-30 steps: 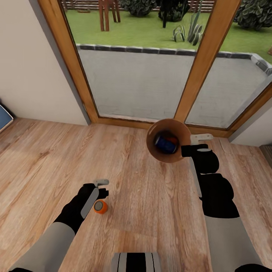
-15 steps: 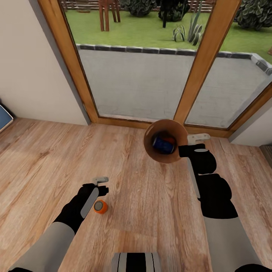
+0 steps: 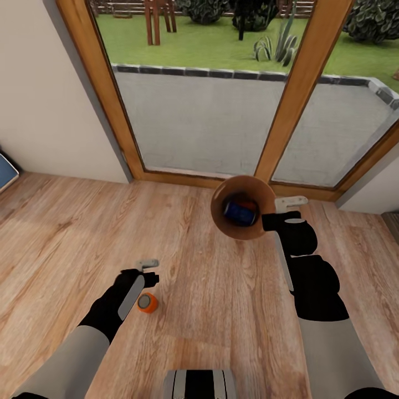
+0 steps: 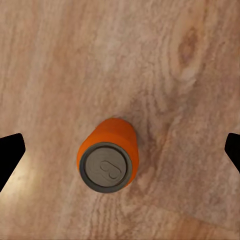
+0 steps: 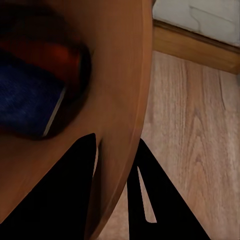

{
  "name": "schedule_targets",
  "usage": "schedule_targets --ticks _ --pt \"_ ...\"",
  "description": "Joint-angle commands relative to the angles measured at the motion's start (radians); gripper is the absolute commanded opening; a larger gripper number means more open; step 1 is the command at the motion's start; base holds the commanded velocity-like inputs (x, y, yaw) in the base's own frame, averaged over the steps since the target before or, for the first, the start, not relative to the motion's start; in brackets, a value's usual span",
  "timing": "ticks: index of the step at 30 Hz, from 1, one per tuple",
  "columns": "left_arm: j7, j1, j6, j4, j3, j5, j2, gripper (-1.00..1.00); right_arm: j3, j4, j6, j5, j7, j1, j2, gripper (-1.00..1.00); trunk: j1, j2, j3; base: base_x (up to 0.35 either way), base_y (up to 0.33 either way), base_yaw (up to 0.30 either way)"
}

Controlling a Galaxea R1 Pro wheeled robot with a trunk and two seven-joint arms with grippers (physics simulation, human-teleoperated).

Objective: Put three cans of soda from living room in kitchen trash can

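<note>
Left wrist: upright orange can [image 4: 106, 159] between open end effector [image 4: 120, 150]

We see a bright orange can [image 3: 147, 303] with a dark grey top on the warm brown plank floor [image 3: 210, 310]. The bin [image 3: 243, 207] is orange-brown inside, holding a dark blue can [image 3: 239, 211] and what may be an orange one.
</note>
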Motion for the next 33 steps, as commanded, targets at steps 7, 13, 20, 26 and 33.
schedule_targets --ticks 7,13,20,26,33 --pt "-0.001 0.0 0.0 0.0 0.001 0.0 0.0 1.0 0.001 -0.001 0.0 0.005 0.002 -0.002 0.001 -1.0 0.027 -0.049 -0.022 0.0 0.0 0.0" --pt "-0.001 0.0 -0.001 0.0 0.001 0.0 0.0 1.0 0.011 -0.001 0.0 0.006 0.002 -0.004 0.001 -1.0 0.038 -0.07 -0.031 0.0 0.0 0.0" --pt "-0.001 0.0 -0.003 0.001 0.001 0.0 0.0 1.0 0.018 -0.001 0.0 0.007 0.001 -0.026 0.003 -1.0 0.038 -0.07 -0.031 0.0 0.0 0.0" --pt "0.0 0.0 -0.004 0.001 0.0 0.0 0.0 1.0 0.021 -0.001 0.0 0.014 0.0 -0.072 0.003 -1.0 0.038 -0.07 -0.031 0.0 0.0 0.0" --pt "0.0 0.0 -0.005 0.002 0.0 0.0 0.0 1.0 0.022 -0.001 0.0 0.017 -0.001 -0.095 0.007 -1.0 0.038 -0.07 -0.031 0.0 0.0 0.0"
